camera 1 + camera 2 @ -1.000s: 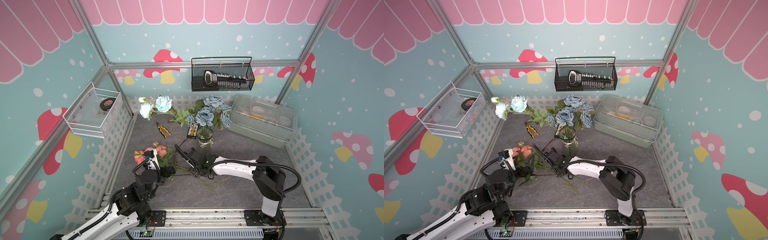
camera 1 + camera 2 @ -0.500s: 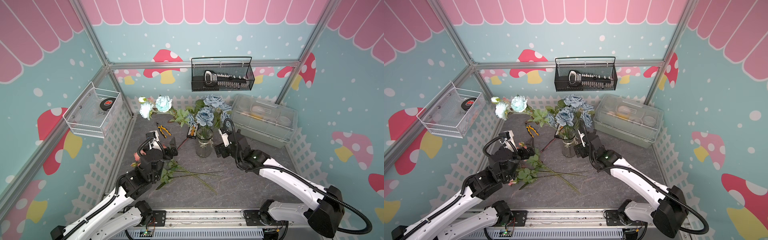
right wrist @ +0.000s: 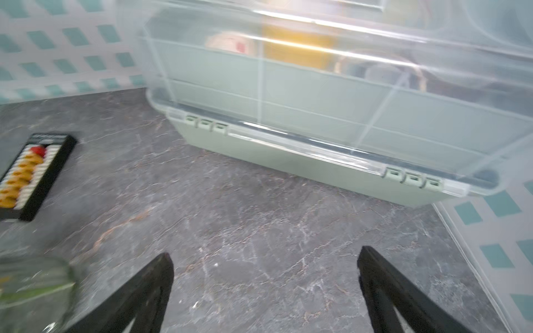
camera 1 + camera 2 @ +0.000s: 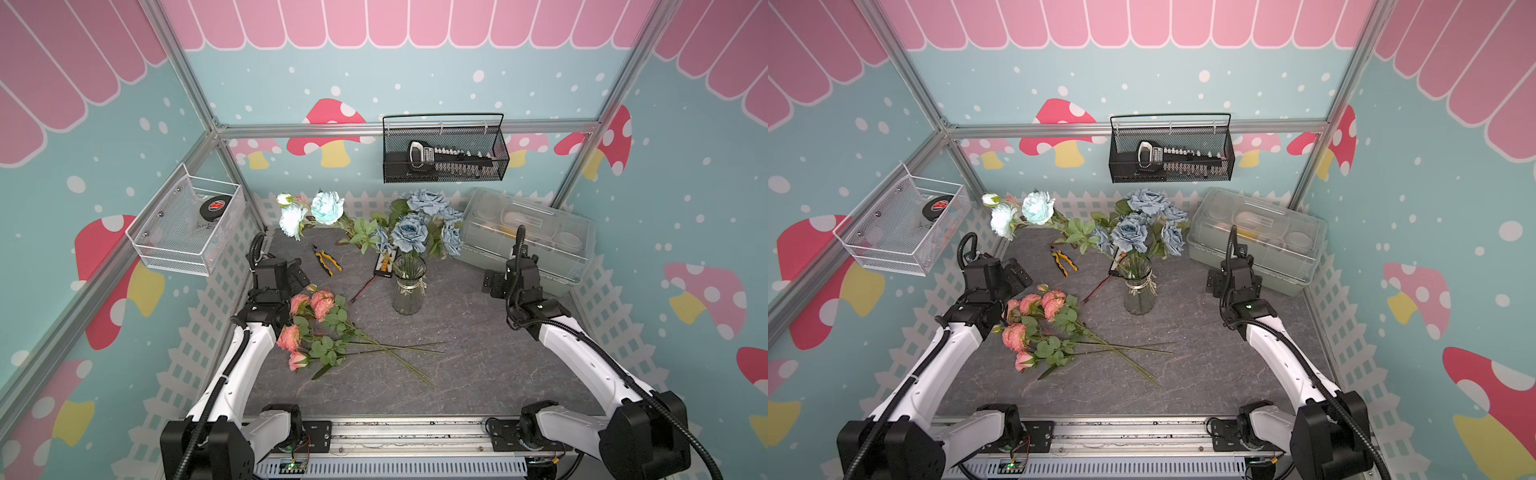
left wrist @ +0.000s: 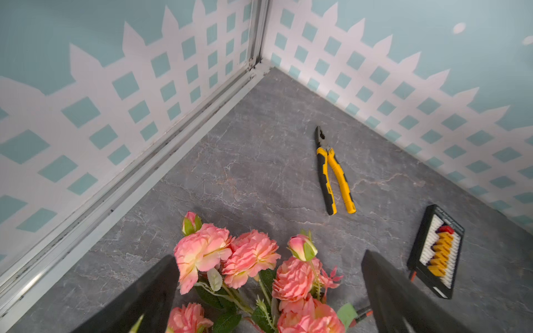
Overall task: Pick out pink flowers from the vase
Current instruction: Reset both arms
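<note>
Pink flowers (image 4: 316,324): out of the vase (image 4: 408,291), lying flat on the grey counter (image 4: 457,374). They are left of the vase and nearer the robot's base, with blooms toward the left arm and stems running across in front of the vase.

Vase: upright, holding grey-blue roses (image 4: 409,235). An aqua-bloom spray (image 4: 328,207) leans out to the vase's far left.

Left tool (image 5: 268,256): fingers spread wide, pinching nothing. It is left of the vase, above the pink blooms, which show between its fingers in the left wrist view.

Right tool (image 3: 265,256): fingers spread wide, empty, over bare counter right of the vase. It faces the clear-lidded storage box (image 4: 528,232).

Yellow-handled pliers (image 4: 326,260) lie behind and left of the vase. A black connector board (image 4: 384,264) lies just behind it.
</note>
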Action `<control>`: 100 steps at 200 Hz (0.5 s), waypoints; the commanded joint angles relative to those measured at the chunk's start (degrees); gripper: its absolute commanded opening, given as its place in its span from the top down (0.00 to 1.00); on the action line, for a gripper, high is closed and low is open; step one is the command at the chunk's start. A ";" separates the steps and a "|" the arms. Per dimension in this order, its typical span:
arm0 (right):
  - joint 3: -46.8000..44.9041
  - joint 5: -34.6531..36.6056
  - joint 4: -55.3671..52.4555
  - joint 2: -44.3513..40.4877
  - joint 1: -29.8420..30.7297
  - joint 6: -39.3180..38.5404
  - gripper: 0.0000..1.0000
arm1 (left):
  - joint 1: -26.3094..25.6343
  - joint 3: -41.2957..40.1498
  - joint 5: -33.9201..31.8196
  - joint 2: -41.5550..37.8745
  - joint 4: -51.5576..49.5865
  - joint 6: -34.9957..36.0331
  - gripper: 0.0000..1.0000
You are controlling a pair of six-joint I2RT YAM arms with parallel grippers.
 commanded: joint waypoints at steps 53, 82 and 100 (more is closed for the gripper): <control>-4.40 7.39 20.46 9.86 -6.60 -8.27 0.01 | 2.95 1.78 -5.65 16.93 14.03 8.90 0.01; -8.82 10.38 26.04 10.54 -7.30 -10.74 0.01 | 4.03 -7.99 -6.00 15.01 27.81 11.84 0.01; -10.03 11.47 28.35 11.19 -7.85 -10.70 0.01 | 4.77 -13.05 -3.67 12.66 37.21 10.44 0.01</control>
